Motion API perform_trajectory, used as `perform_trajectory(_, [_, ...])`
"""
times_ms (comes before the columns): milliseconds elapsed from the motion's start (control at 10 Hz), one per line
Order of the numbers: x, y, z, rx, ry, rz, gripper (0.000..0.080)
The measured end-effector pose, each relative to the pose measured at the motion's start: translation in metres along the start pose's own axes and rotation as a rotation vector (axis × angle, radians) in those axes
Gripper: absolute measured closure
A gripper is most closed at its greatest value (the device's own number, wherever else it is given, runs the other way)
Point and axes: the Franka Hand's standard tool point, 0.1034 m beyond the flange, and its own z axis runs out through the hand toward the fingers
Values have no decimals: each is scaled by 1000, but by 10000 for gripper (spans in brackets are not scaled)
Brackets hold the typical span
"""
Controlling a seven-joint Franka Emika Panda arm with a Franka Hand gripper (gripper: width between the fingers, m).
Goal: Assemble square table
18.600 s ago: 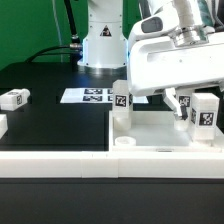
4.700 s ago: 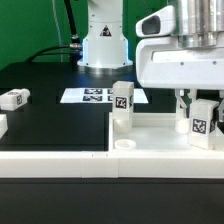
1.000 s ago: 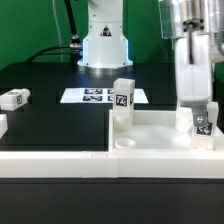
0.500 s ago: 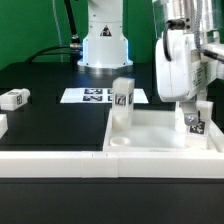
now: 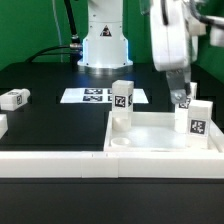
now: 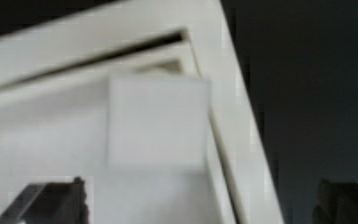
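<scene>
The wrist view is blurred: a white leg [image 6: 158, 150] and the tray rim [image 6: 229, 100] show only as soft pale shapes, and no tag can be read there. The dark fingers [image 6: 51, 200] are cut off at the picture's edge. In the exterior view the gripper [image 5: 181, 97] is cut off above, and its jaw gap is hard to judge. Another leg [image 5: 2, 125] is cut by the exterior view's left edge.

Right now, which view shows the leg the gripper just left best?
Exterior view: the leg stands upright in the tabletop with its tag readable, the gripper just above it. Wrist view shows only a blurred close-up of the leg, no tag.
</scene>
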Motion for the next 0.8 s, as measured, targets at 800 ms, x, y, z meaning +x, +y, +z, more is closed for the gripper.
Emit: perform_trajectory(800, [41, 1, -21, 45, 4, -189, 151])
